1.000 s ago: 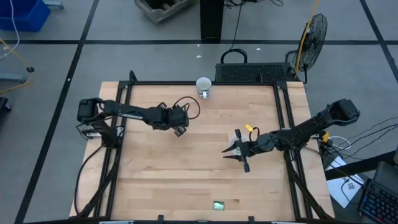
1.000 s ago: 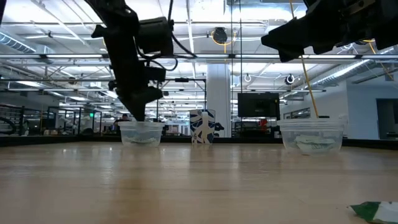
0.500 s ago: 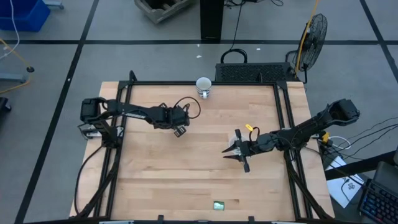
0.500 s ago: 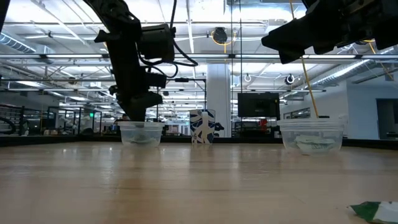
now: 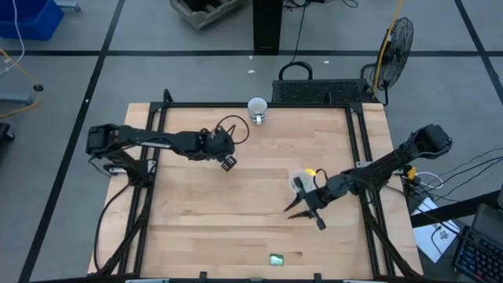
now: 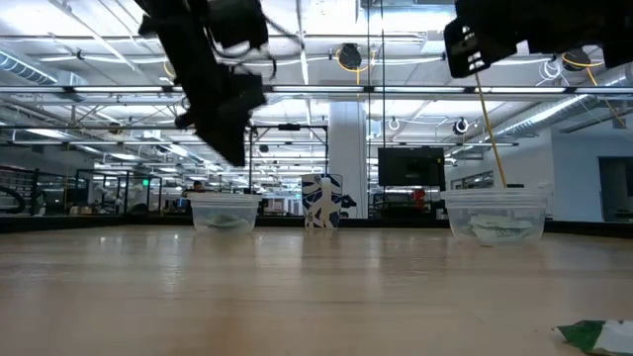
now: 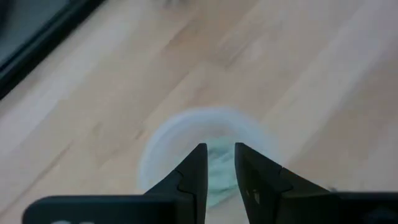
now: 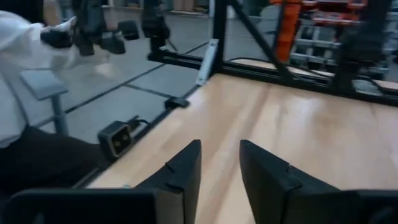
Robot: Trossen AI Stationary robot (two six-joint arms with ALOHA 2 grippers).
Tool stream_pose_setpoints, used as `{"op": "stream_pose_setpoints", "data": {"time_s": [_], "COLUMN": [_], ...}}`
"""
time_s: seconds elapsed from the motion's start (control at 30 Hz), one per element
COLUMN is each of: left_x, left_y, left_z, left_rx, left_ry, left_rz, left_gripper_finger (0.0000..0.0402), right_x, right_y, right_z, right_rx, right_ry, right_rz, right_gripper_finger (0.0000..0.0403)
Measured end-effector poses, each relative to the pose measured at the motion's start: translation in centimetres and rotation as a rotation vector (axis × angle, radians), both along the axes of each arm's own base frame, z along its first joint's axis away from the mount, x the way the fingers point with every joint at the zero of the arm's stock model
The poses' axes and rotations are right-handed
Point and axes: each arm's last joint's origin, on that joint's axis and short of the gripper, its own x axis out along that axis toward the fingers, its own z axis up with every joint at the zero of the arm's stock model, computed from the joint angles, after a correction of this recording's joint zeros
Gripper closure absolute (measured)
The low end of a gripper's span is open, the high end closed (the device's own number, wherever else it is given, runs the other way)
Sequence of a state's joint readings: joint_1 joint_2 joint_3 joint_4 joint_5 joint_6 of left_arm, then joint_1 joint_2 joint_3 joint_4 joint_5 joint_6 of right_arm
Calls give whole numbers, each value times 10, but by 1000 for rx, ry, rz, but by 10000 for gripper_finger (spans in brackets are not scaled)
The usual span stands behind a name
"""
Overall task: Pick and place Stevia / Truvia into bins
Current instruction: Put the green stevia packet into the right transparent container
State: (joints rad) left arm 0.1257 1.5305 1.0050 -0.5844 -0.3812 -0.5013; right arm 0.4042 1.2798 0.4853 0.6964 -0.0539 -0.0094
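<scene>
Both arms have shifted since the earlier frames: left gripper [image 5: 229,163] has lifted off its cup and drawn back slightly toward 9 o'clock; right gripper [image 5: 308,212] has swung from over its cup toward 6 o'clock, uncovering the cup. Item, left bin [image 6: 225,211]: clear cup at roughly 10 o'clock of table centre, greenish-white sachets lying inside, seen directly below the left gripper's fingers [image 7: 194,168], which stand slightly apart with nothing between them. Item, right bin [image 5: 297,181]: clear cup at about 3 o'clock of centre, several sachets heaped in it in the low view, the right gripper now just beside it on the 6 o'clock side. Right gripper's fingers [image 8: 184,167] parted and empty, aimed out over bare wood toward the table edge. Item, last loose sachet [image 5: 276,259]: green and white, lying flat on the table [image 5: 236,212] near the 6 o'clock edge, well apart from both cups; long axis appears to run 9-to-3, though which end leads cannot be told. Progress, as judged: most packets binned, one visibly outstanding, likely the right arm's to fetch. Also present: white mug [image 5: 257,106] at the 12 o'clock edge, and a seated person [image 8: 25,93] beyond the table.
</scene>
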Motion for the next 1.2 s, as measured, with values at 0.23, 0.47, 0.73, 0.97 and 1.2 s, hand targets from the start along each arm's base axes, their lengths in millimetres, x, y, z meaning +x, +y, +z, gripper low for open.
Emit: {"op": "stream_pose_setpoints", "data": {"time_s": [0.23, 0.47, 0.73, 0.97, 1.2], "left_x": [1, 10, 9, 5, 4], "left_y": [-20, -53, -93, -122, -127], "left_z": [53, 66, 64, 68, 68], "left_rx": [-31, -56, -159, -106, -78], "left_ry": [-395, -533, -567, -598, -590], "left_rz": [-75, -254, -300, -386, -402], "left_gripper_finger": [314, 314, 314, 314, 314], "right_x": [33, 37, 21, 28, 37], "right_y": [44, 97, 133, 138, 127], "right_z": [-4, -42, -92, -118, -123], "right_rx": [-37, -41, -155, -87, 3], "right_ry": [53, 201, 233, 204, 315], "right_rz": [97, 183, 20, -27, 13], "right_gripper_finger": [235, 217, 221, 221, 221]}}
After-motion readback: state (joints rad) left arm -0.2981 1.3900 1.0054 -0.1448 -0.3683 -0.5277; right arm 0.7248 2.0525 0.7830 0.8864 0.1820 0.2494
